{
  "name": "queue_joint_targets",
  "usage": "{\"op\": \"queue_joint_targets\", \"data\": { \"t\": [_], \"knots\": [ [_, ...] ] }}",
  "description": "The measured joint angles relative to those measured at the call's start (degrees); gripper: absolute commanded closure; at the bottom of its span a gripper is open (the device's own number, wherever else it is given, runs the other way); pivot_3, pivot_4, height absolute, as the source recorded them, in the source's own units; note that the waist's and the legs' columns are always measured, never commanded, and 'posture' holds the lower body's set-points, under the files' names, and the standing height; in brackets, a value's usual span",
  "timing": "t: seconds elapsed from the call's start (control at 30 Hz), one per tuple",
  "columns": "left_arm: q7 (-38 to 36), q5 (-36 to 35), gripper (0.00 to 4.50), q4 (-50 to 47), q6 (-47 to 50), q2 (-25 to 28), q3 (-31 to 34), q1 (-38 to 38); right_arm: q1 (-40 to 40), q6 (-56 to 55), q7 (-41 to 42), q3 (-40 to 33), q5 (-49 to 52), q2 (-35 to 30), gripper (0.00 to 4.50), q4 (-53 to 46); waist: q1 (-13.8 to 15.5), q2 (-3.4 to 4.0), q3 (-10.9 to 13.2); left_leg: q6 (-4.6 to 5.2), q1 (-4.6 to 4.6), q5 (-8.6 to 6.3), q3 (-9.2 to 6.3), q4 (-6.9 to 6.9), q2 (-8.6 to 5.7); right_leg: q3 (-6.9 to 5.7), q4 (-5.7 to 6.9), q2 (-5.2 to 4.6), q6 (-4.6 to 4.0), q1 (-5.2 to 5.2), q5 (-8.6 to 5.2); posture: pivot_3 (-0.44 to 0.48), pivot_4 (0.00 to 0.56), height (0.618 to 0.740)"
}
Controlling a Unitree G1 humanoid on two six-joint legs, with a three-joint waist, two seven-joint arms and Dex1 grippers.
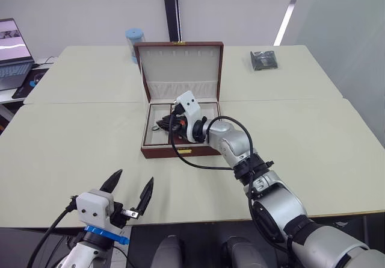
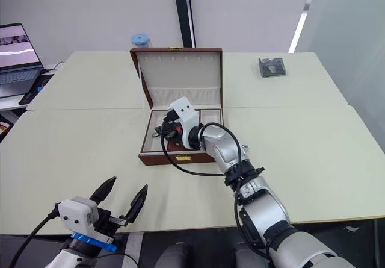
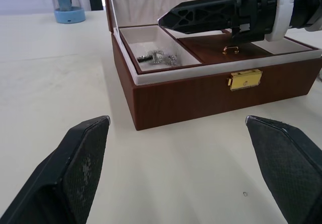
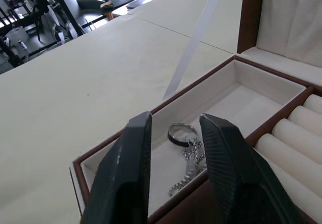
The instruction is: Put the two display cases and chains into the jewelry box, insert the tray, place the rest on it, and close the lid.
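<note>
**A:** So where's everything sitting? Right gripper (image 4: 173, 171) is over the box (image 1: 180, 150), above the tray's (image 3: 211, 45) left side section. Fingers slightly apart, nothing pinched between them.

**B:** Yeah, and the jewelry (image 4: 185, 151) lies right beyond the fingertips, down on the cream lining of that section. A dark-silver ring loop with sparkly chain trailing from it. The chain's long axis looks to run roughly along the section's width, same way the fingers point.

**A:** So the tray's already in the box, gold knob (image 3: 230, 49) on the brown centre panel. Lid (image 1: 178, 69) stands open, propped upright, gathered pocket showing.

**B:** Left gripper (image 1: 129, 193) is spread wide, hovering over bare table (image 1: 72, 141) well in front of the box. The right arm's way nearer anything inside.

**A:** Textures: smooth reddish leatherette outside, soft matte lining, shiny gold clasp (image 3: 244, 79). I'd guess the chain's slinky and would bunch up if nudged.

**B:** Dark packet (image 1: 263, 59) sits far off on the right. Blue thing (image 1: 134, 39) behind the lid.
</note>
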Motion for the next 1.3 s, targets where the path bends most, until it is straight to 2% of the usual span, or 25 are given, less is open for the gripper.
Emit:
{"op": "queue_joint_targets", "data": {
  "t": [0.2,0.43,0.6,0.73,0.97,1.13,1.3],
  "knots": [
    [-0.08,-0.16,0.0,0.0,0.82,0.74,0.05,-1.28,0.01,0.0,0.31,-0.58,0.09,-0.03,0.02,-1.58,0.0,0.0,0.0,0.0,-0.02,0.0,-0.01,0.0,0.0,-0.01,0.0,0.0,0.0,-0.01,0.0,0.0,0.15,0.74],
    [-0.34,-3.54,0.0,0.09,6.51,3.81,1.42,-3.5,3.26,-0.96,3.75,-0.77,0.91,-3.2,0.02,-8.69,0.19,0.0,0.0,0.0,-0.09,0.0,-0.07,0.0,-0.03,-0.07,-0.03,-0.02,0.0,-0.02,0.0,0.0,0.15,0.74],
    [-2.49,-9.31,0.0,2.21,12.75,8.97,5.93,-7.26,9.87,-1.66,9.18,-2.9,2.93,-12.08,0.02,-17.56,0.17,-0.01,0.0,0.0,-0.13,0.0,-0.1,0.02,-0.03,-0.1,-0.03,-0.01,0.0,-0.03,0.0,0.0,0.15,0.74],
    [-6.3,-12.83,0.0,8.39,17.02,15.35,10.34,-11.7,15.37,-4.51,14.01,-5.2,4.44,-19.5,0.02,-22.47,0.17,0.03,0.02,0.0,-0.12,0.0,-0.14,0.01,0.0,-0.13,-0.03,0.05,0.0,-0.03,0.0,0.0,0.15,0.74],
    [-11.56,-13.48,0.0,18.76,17.65,21.51,14.17,-18.67,24.7,-9.47,20.18,-9.91,5.44,-31.19,0.02,-26.0,0.19,0.03,0.05,0.0,-0.12,0.0,-0.09,0.0,-0.03,-0.09,-0.07,0.01,0.0,-0.02,0.0,0.0,0.15,0.74],
    [-15.03,-12.09,0.0,28.71,16.09,25.99,17.18,-22.74,32.22,-13.22,21.24,-14.83,5.86,-37.29,0.02,-25.78,0.11,0.03,0.06,0.0,-0.11,0.0,-0.04,-0.01,-0.02,-0.06,-0.08,0.01,0.0,-0.02,0.0,0.0,0.15,0.74],
    [-17.96,-11.03,0.0,35.45,14.97,28.76,17.72,-26.22,38.12,-15.87,21.32,-18.04,5.85,-40.61,0.02,-24.43,0.24,0.03,0.06,0.0,-0.11,0.0,-0.06,0.0,-0.02,-0.09,-0.07,0.0,0.0,0.0,0.0,0.0,0.15,0.74]
  ]
}}
